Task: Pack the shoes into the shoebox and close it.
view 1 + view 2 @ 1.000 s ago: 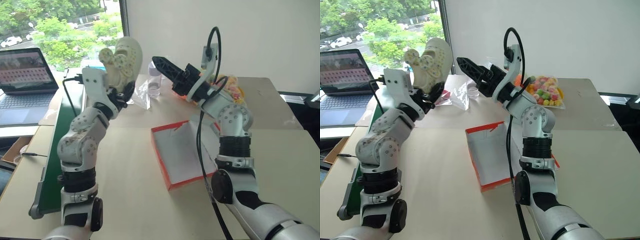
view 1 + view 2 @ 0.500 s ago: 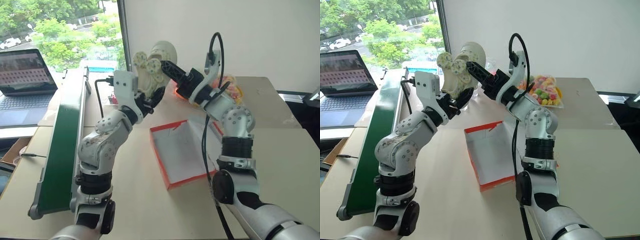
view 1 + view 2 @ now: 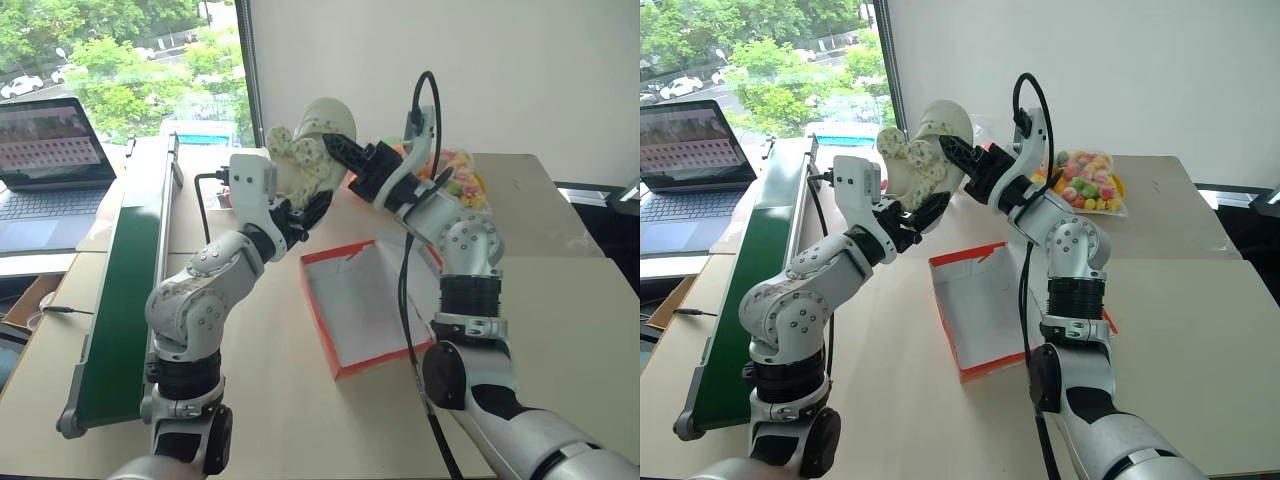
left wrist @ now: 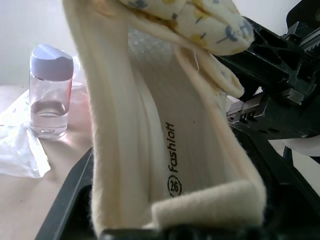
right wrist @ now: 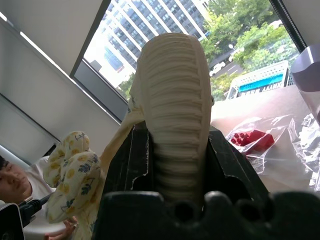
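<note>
One cream shoe with a floral bow hangs in the air above the table's far side, held between both arms. My left gripper has its black fingers against both sides of the heel end. My right gripper is shut on the toe end, with the ribbed sole between its fingers. The shoebox, red outside and white inside, lies open on the table below and slightly right of the shoe.
A green conveyor runs along the table's left side, with a laptop beyond it. A bag of colourful toys lies at the back right. A small clear bottle and crumpled plastic sit behind the shoe.
My left arm swung to the right, carrying the shoe up to my right gripper. The right gripper, open a second ago, has shut on the shoe's toe end.
</note>
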